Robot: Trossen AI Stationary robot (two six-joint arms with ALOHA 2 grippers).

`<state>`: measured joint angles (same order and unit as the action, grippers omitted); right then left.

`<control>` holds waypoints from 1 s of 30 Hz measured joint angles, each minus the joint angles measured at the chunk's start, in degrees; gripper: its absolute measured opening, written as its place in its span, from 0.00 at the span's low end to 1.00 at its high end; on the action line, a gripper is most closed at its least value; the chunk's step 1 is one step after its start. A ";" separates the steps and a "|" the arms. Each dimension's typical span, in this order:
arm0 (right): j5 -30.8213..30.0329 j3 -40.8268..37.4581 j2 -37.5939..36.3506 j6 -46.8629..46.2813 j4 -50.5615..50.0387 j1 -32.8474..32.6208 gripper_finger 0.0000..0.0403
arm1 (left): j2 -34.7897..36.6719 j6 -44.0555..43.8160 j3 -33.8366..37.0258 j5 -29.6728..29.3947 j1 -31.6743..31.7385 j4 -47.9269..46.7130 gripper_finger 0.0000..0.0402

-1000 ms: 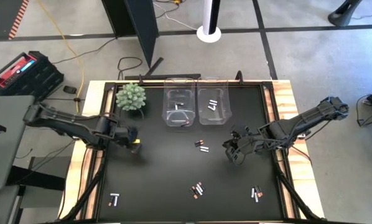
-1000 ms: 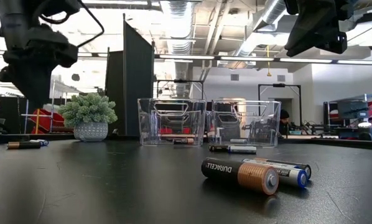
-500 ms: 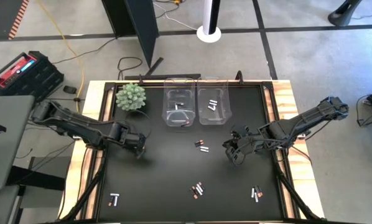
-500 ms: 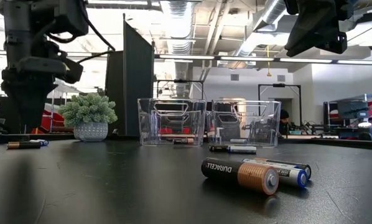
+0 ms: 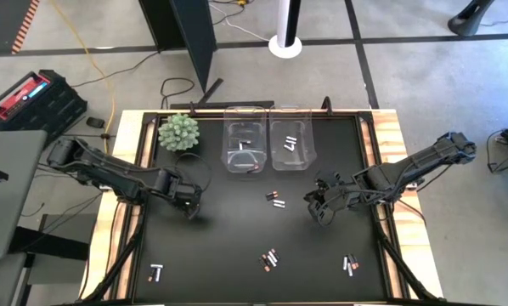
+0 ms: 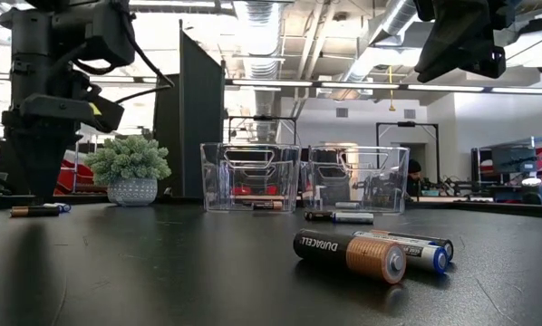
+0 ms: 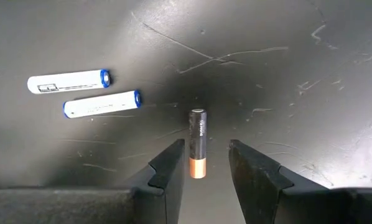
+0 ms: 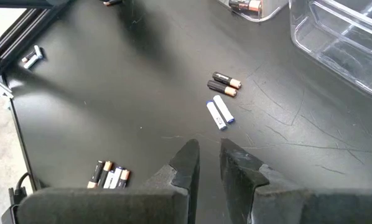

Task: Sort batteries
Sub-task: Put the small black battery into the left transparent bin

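The left gripper (image 7: 204, 163) is held released over a dark battery (image 7: 197, 142), nothing grasped. At three o'clock the right gripper (image 8: 208, 158) is parted slightly, empty, above the table (image 5: 228, 229).

Your high view looks straight down on the whole tabletop (image 5: 237, 229). Your low view sits at surface level, close to a few batteries (image 6: 371, 253), facing the clear bins (image 6: 250, 177) also seen at upper centre overhead. Each wrist view looks down close at the tabletop.
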<state>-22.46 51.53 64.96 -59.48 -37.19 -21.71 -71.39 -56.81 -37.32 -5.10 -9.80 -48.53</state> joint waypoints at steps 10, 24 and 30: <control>0.00 0.00 -0.01 0.00 0.02 0.00 0.20 | 0.06 -0.02 0.86 -0.66 0.00 0.79 0.30; 0.01 0.00 -0.01 0.00 0.08 0.00 0.20 | 0.25 -1.96 7.06 1.74 0.00 7.99 0.30; 0.01 0.00 0.00 0.00 0.14 -0.01 0.20 | 0.19 -1.06 7.13 1.82 0.00 7.68 0.27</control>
<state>-22.45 51.53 64.96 -59.48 -37.05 -21.72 -71.20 -57.87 -30.19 -3.29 -9.80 -40.85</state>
